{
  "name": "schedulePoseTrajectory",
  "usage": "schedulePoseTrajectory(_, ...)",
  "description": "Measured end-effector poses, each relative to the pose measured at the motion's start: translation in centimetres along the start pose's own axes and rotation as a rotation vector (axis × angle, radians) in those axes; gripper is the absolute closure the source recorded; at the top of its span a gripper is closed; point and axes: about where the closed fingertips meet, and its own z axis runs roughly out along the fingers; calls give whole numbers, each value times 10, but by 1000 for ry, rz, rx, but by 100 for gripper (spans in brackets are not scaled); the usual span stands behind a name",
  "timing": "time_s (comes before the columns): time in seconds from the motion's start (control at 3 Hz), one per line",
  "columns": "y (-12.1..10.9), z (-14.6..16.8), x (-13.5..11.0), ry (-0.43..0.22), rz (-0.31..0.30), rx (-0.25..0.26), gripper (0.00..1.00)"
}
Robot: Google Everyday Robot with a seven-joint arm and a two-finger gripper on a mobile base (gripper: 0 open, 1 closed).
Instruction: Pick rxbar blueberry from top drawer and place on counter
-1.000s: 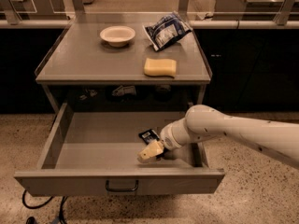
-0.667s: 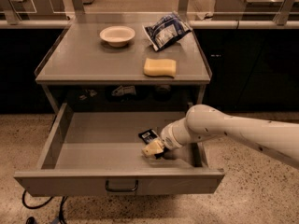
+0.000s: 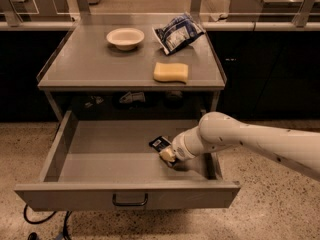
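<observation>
The top drawer [image 3: 100, 159] stands pulled open below the counter [image 3: 100, 64]. A small dark rxbar blueberry [image 3: 159, 143] with a white label patch lies on the drawer floor, right of centre. My gripper [image 3: 168, 155] reaches into the drawer from the right on a white arm. Its cream tip sits right beside the bar's near right end, touching or almost touching it.
On the counter are a white bowl [image 3: 125, 37], a yellow sponge [image 3: 171, 72] and a crinkled blue-and-white bag [image 3: 177, 32]. The drawer's front panel has a dark loop handle [image 3: 129, 200]. Black cabinets stand on both sides, and speckled floor lies below.
My gripper has hardly moved, staying by the bar inside the drawer. The bar has stayed in place.
</observation>
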Motion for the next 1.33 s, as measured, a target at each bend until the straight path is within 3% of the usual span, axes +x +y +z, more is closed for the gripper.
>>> schedulePoseTrajectory(0.33,1,-5,-4,0,0,0,100)
schedulePoseTrajectory(1.0,2,-9,-7,0,0,0,100)
schedulePoseTrajectory(1.33,4,-47,-57,-89,-54,17,100)
